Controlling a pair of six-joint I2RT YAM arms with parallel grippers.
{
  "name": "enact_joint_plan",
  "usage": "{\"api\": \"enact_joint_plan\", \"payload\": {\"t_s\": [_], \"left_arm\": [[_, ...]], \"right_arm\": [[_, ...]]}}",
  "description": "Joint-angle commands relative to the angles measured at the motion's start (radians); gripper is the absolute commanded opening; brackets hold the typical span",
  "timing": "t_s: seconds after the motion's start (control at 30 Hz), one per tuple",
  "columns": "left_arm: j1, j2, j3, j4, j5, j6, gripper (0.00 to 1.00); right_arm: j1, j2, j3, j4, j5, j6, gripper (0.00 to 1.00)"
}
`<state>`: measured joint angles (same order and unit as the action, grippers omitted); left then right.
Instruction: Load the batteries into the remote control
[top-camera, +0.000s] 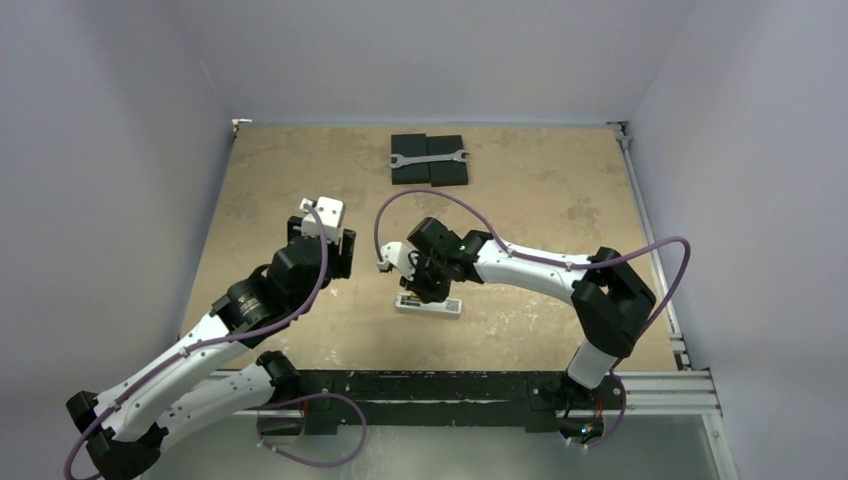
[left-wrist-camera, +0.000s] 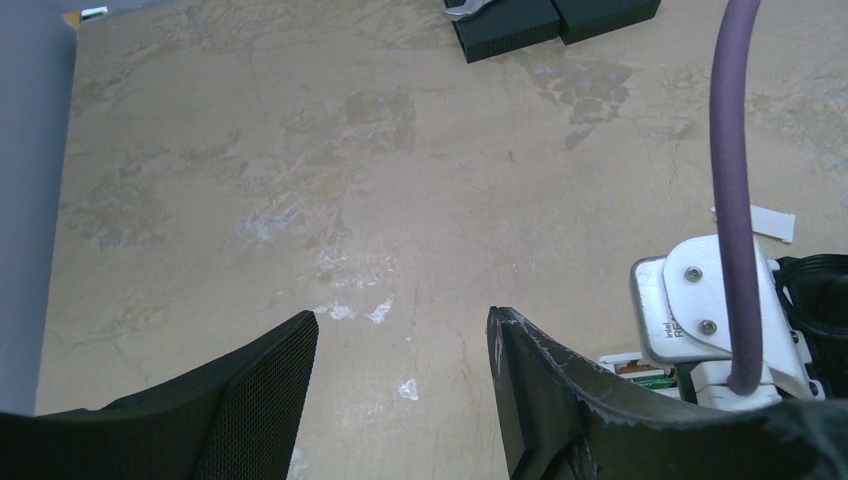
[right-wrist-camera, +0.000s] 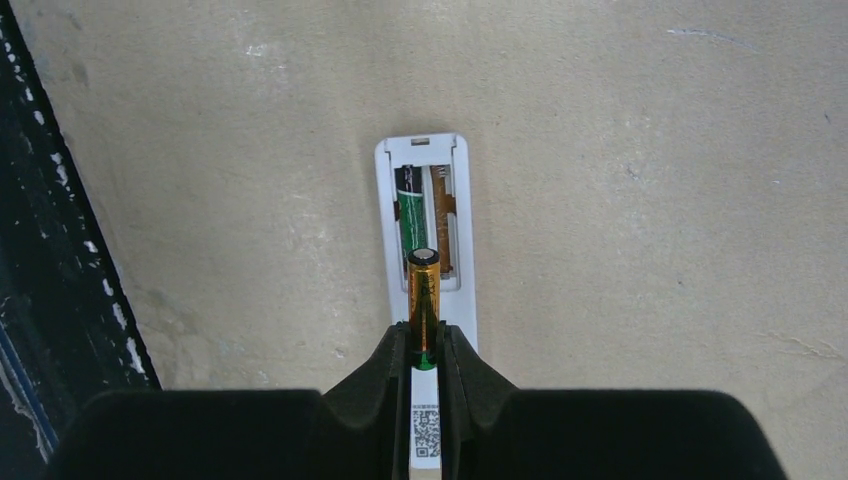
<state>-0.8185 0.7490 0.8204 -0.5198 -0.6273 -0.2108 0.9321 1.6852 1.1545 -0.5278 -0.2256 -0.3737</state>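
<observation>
The white remote control (right-wrist-camera: 429, 310) lies back-up on the table with its battery bay uncovered. A dark green battery (right-wrist-camera: 409, 218) sits in the bay's left slot; the right slot shows bare contacts. My right gripper (right-wrist-camera: 424, 342) is shut on the gold battery (right-wrist-camera: 423, 292), held above the remote's lower half and pointing toward the bay. From above, the right gripper (top-camera: 428, 285) hovers over the remote control (top-camera: 428, 305). My left gripper (left-wrist-camera: 403, 335) stands open over bare table, left of the remote (left-wrist-camera: 640, 368), with nothing between its fingers.
Two black blocks (top-camera: 430, 160) with a silver wrench (top-camera: 428, 158) on them sit at the table's far edge. A small white flat cover piece (left-wrist-camera: 758, 222) lies beyond the right arm's wrist. A black rail (right-wrist-camera: 60, 300) runs along the table's near edge.
</observation>
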Motion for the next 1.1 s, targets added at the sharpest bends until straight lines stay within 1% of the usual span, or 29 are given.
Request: {"api": "enact_joint_plan", "payload": {"t_s": [0.0, 0.23, 0.5, 1.07], "left_arm": [[0.005, -0.015, 0.006, 0.004, -0.018, -0.019, 0.63], [0.005, -0.019, 0.006, 0.003, -0.014, -0.021, 0.63], [0.004, -0.021, 0.005, 0.004, -0.009, -0.022, 0.63], [0.005, -0.016, 0.006, 0.004, -0.003, -0.021, 0.63]], "right_arm": [[0.008, 0.023, 0.016, 0.053, 0.021, 0.048, 0.02], [0.020, 0.053, 0.043, 0.061, 0.042, 0.066, 0.05], [0.030, 0.072, 0.051, 0.074, 0.060, 0.084, 0.12], [0.039, 0.093, 0.053, 0.088, 0.068, 0.102, 0.23]]}}
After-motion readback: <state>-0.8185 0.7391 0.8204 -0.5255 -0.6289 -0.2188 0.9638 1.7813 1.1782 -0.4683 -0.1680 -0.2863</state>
